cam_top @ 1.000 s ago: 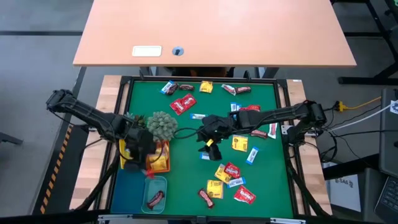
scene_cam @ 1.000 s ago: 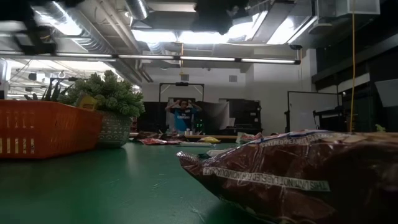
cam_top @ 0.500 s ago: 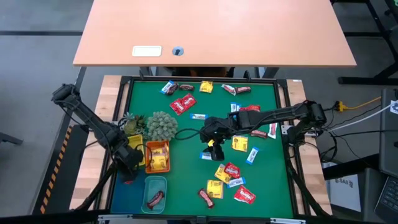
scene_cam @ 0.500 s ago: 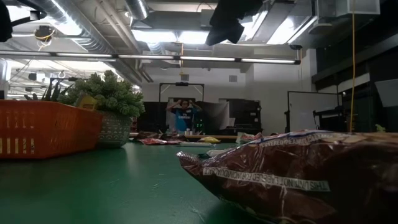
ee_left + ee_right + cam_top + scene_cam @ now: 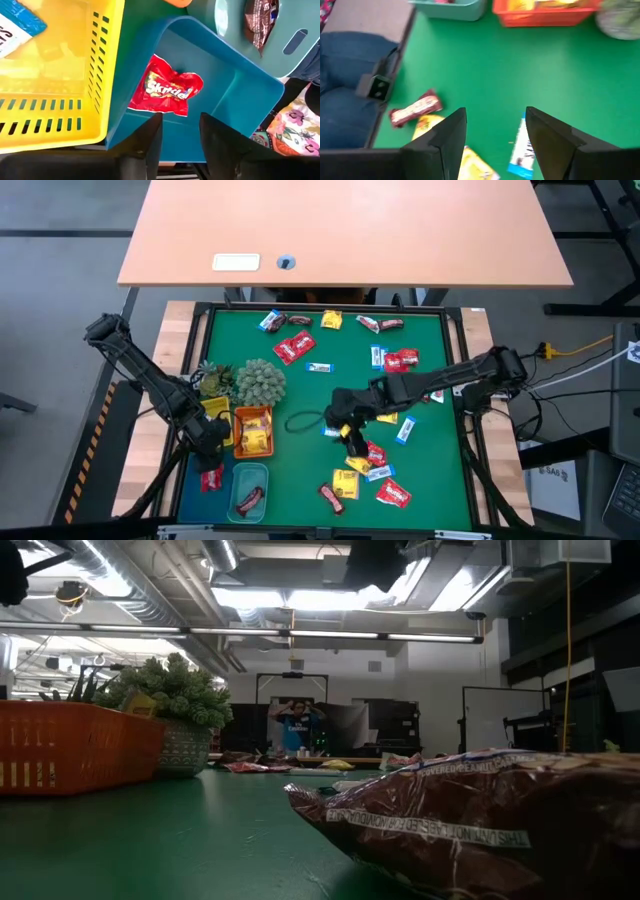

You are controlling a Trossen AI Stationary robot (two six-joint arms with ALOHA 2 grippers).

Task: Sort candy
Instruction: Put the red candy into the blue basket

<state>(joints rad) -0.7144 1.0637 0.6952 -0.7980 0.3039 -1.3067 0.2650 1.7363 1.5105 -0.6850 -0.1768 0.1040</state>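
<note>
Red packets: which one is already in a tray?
The red Skittles packet lying in the blue tray, just beyond the left gripper, whose jaws stand open. The other red packets still lie loose on the green mat.

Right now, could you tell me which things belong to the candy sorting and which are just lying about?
Job:
- loose candy on the green mat
- red packet in the blue tray
- yellow tray, orange tray, teal tray

Lying about:
- spiky plant ball
- tan desk

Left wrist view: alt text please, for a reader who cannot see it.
A red Skittles packet lies loose in the blue tray, past the open left tool. A yellow basket sits beside it and a teal tray beyond.
</note>
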